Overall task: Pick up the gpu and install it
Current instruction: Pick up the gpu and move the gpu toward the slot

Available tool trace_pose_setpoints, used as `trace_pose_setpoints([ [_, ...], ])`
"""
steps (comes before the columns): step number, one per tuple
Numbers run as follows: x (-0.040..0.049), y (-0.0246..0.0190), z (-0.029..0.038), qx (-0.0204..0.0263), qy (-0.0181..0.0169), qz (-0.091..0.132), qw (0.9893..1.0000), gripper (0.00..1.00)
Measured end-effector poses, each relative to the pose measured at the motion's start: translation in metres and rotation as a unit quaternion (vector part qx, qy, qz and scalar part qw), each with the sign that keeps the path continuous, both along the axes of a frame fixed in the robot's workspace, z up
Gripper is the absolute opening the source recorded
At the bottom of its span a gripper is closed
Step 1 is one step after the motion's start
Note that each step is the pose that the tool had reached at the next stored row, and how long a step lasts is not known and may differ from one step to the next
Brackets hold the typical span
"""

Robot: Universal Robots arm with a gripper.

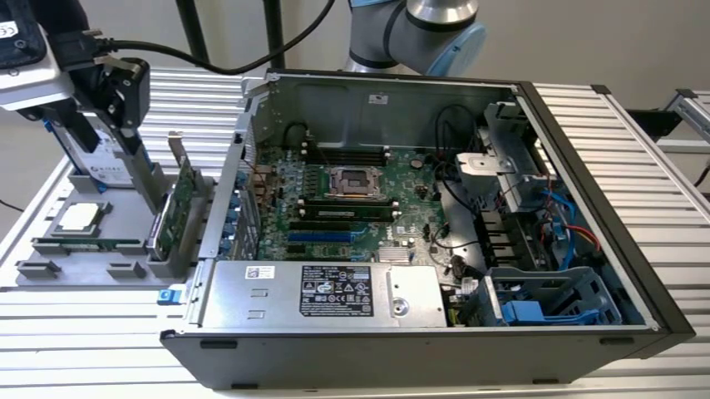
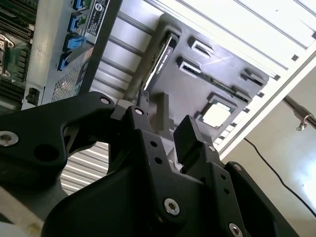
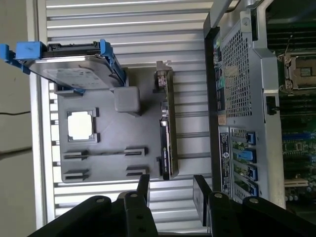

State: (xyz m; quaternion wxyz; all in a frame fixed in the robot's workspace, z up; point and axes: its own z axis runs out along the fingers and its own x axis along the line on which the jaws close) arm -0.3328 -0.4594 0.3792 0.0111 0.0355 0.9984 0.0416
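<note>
1. Item: gpu (image 1: 178,212), upright on edge in a slot of the grey holder (image 1: 78,270) on the desk (image 1: 89,332). Left of centre in the exterior view, just beside the computer case (image 1: 388,357).
2. Long axis: parallel to the case wall, running up the frame, silver bracket at the upper end.
3. Jaws: wide apart, empty. Upper left of the exterior view, near the hard drive (image 1: 95,162), higher than the gpu and off to its left.
4. Alignment, first wrist view: gpu (image 3: 165,143) edge-on, in line with the gap between the jaws, ahead of them, well apart.
</note>
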Motion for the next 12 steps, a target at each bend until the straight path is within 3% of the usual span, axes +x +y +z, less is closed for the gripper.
trace_pose_setpoints([
  [12, 0.0015, 0.0000, -0.0033, -0.0001, 0.0000, 0.000, 1.0000, 1.00],
])
